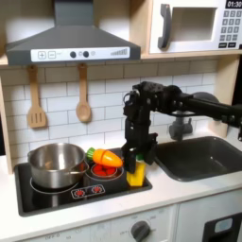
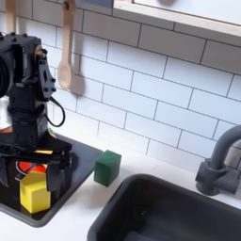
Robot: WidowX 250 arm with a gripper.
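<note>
Pincer (image 2: 42,169) apparently open over yellow block (image 2: 36,193), directly beneath it on stove (image 2: 80,174).

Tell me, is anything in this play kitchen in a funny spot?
Yes. A toy carrot lies right on the red burner with no pan under it, beside the pot. A yellow block sits on the stove's edge by the gripper, and a green block on the counter.

A steel pot (image 1: 55,163) sits on the stove's left burner in the first exterior view; a green block (image 2: 107,168) lies on the counter (image 2: 141,169) near the sink (image 2: 179,212)
</note>
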